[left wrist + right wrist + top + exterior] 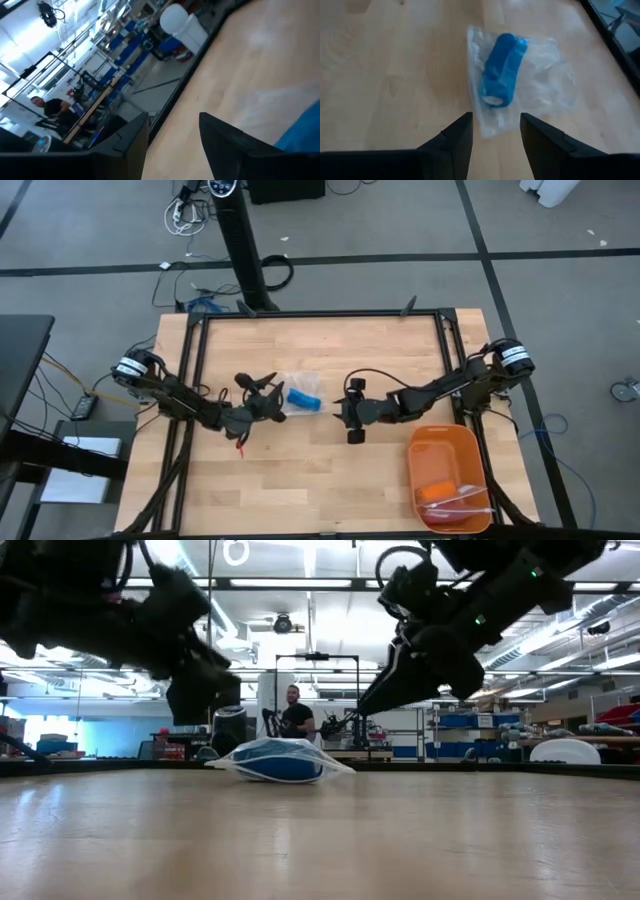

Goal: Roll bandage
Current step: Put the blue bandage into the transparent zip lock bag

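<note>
I read the step in hand as getting the bright blue rolled fabric bandage (501, 70) out of its clear crinkly plastic bag (547, 80), which lies flat on the pale wooden counter (320, 490) with the bandage inside. Both arms flank that bag. My left end effector (268, 402) sits just beside the bag's near edge with its fingers spread apart and nothing between them. My right end effector (495, 134) hangs a little off the bag's other side, its fingers also parted and empty, lined up on the end of the roll.

To do this well I would pin one thin edge of the bag with the left fingers, low and clear of the roll, then bring the right down onto the bag's far edge, not the bandage, so the film can be pulled apart. The film looks slippery; I'd close slowly.

Well right of the bag, the orange plastic tray (428, 448) holds an orange item and some clear wrapping I cannot identify.
</note>
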Controlling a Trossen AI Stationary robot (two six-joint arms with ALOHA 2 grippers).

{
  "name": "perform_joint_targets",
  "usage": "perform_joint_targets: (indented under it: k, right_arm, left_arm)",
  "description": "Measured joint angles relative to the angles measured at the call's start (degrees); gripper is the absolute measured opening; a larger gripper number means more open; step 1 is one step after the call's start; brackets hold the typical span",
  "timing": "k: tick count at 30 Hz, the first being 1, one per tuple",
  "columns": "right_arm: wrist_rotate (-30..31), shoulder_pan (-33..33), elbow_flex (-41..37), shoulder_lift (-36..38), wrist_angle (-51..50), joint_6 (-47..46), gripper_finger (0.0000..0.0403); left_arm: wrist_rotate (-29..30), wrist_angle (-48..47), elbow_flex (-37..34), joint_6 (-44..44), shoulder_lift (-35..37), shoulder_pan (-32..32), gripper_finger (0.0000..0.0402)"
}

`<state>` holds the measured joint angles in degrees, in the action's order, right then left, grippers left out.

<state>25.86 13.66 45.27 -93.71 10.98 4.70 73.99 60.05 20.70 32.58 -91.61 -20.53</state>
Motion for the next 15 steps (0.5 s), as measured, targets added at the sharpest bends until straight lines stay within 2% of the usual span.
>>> perform_joint_targets:
  k: [3,8,15]
  right_arm:
    - [-1.8,-0.8,2.0,0.0,-1.6,1.5,0.0162]
    - [-4.5,-2.5,2.6,-0.5,-2.3,-1.5,0.0162]
    - [-4.0,-3.0,3.2,-8.1,-0.6,-3.6,0.0162]
  left_arm:
    - [-0.7,1.3,1.2,-0.2,0.0,-1.8,0.0183]
    - [-6.1,0.5,2.2,-6.4,0.0,-6.5,0.0182]
    - [-5.1,-7.1,2.1,-8.7,0.0,-13.3,0.0182]
